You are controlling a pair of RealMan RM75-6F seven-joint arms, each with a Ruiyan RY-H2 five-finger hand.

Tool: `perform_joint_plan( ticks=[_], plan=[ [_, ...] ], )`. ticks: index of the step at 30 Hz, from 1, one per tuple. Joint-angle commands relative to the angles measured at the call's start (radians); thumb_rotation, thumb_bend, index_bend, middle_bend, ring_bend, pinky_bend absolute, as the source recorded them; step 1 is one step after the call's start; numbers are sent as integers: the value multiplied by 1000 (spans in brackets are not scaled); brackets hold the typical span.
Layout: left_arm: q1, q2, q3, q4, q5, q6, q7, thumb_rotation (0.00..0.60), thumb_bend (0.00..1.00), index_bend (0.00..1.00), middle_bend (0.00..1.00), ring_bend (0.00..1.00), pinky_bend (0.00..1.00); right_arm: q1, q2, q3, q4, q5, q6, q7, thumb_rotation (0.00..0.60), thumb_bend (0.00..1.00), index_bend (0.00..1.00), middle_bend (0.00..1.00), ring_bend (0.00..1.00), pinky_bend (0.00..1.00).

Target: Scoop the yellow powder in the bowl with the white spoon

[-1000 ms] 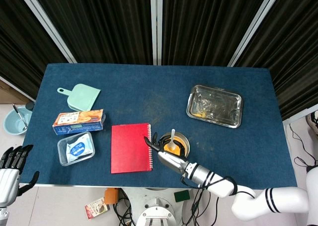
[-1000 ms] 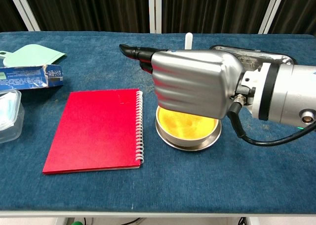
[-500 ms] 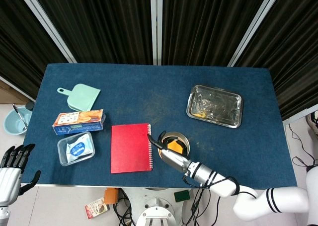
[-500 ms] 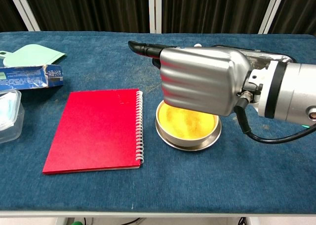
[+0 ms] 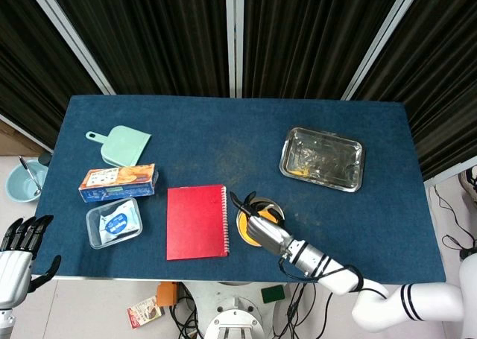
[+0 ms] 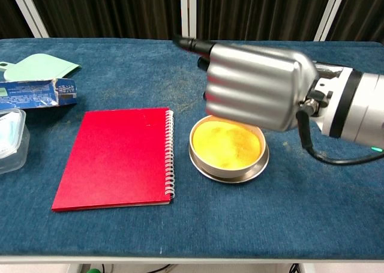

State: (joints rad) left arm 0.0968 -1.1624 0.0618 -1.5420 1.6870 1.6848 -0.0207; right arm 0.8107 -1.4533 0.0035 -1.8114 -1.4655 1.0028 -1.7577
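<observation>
One bowl (image 6: pixel 228 150) of yellow powder (image 6: pixel 228 143) at table's 6 o'clock. Right hand (image 6: pixel 255 84) above it, grasp hidden, cannot tell; spoon unseen. Left hand (image 5: pixel 19 242) spread, idle. Advise shallow, level scoop.

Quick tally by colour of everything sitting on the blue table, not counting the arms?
Red: 1, notebook
Mint green: 1, dustpan
Silver metal: 2, bowl of yellow powder, tray
Orange and blue: 1, carton
Clear plastic: 1, container
Total: 6
</observation>
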Motion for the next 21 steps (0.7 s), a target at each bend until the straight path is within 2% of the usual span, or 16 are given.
perform_joint_plan(
  ticks=[1,6,10,14,21],
  plan=[
    [-2,0,-1,0,1,-2,-1,600,332,73,112,71,74,-39,-13,50,53,-2,94,140,600,446,912,622,337,0],
    [-8,-4,-2,6,-1,-10,-7,600,332,73,113,71,73,-91,10,150,98,63,210,371,600,445,911,619,337,0],
    [-12,-10,-4,12,-9,-20,-15,600,332,73,112,72,73,-123,16,222,156,171,238,563,600,445,908,616,335,0],
    [-18,-17,-4,16,-10,-28,-18,600,332,73,112,72,74,-121,-27,288,280,339,162,770,600,438,907,599,330,0],
    [-15,-16,-1,12,-18,-33,-15,600,332,73,113,72,74,-58,-155,361,552,553,-13,992,600,437,887,568,326,0]
  ],
)
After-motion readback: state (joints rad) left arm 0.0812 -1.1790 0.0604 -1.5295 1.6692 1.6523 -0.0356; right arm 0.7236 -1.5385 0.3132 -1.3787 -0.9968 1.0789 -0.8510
